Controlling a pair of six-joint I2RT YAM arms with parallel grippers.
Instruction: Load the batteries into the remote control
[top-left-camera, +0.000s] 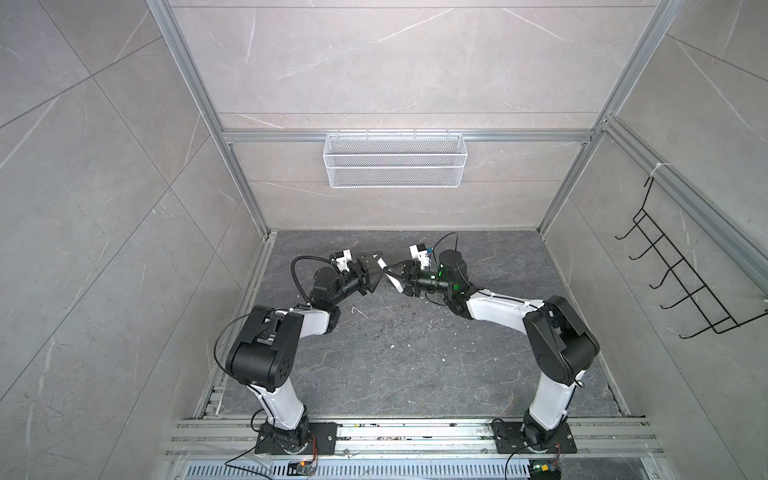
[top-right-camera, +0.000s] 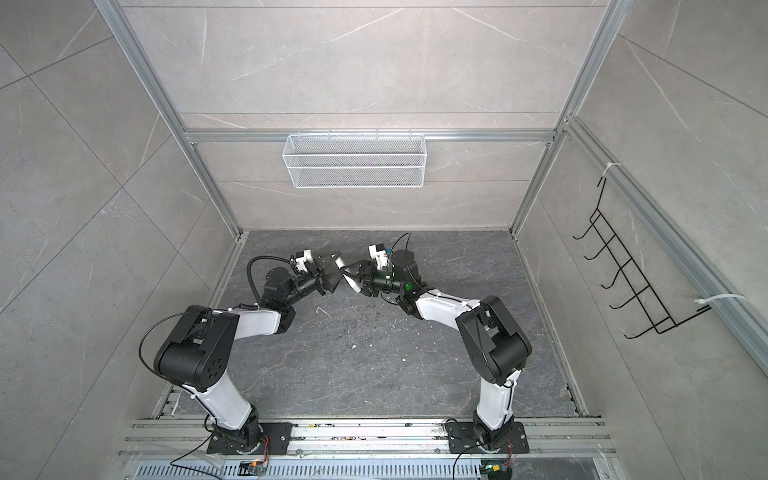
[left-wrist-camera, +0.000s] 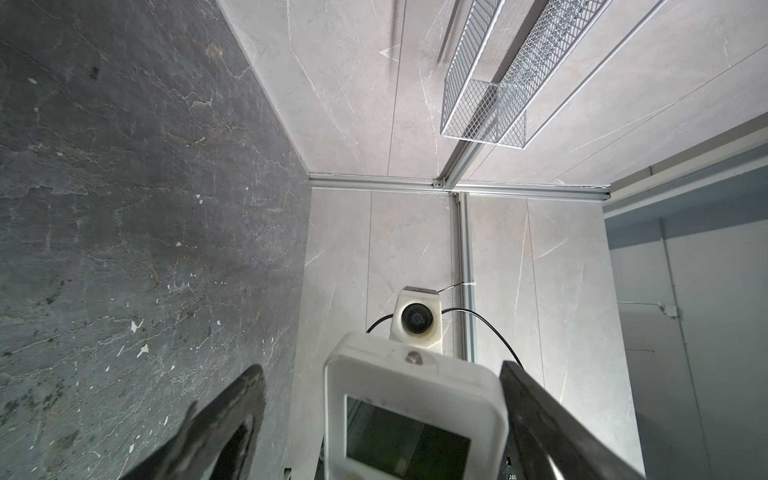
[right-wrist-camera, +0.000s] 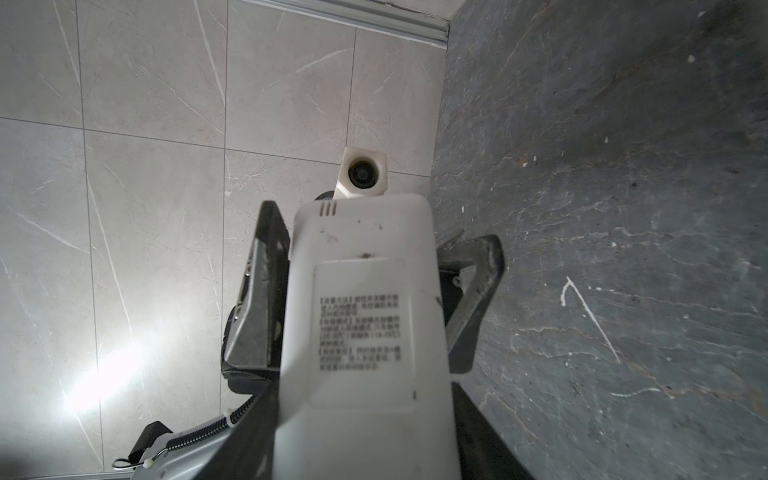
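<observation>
Two arms meet over the far half of the dark table (top-left-camera: 415, 365), the left reaching in from 8 o'clock and the right from 4 o'clock. In both top views the remote control (top-left-camera: 395, 284) (top-right-camera: 352, 284) is held in the air between them, at about 12 o'clock from the table's middle. The right gripper (top-left-camera: 392, 274) is clamped on the end of the handset away from the screen. Its wrist camera looks along the plain white back, where a blurred printed label (right-wrist-camera: 359, 332) shows. The left gripper (top-left-camera: 379, 269) straddles the screen end with its jaws spread. In the left wrist view one finger (left-wrist-camera: 540, 415) lies against the casing's edge while the other finger (left-wrist-camera: 232, 415) stands clear of it, so that side grips nothing (the greenish screen (left-wrist-camera: 407, 436) faces this camera). A white mesh basket (top-left-camera: 395, 160) hangs on the back wall at 12 o'clock. A black wire hook rack (top-left-camera: 681, 282) is on the wall at 3 o'clock.
</observation>
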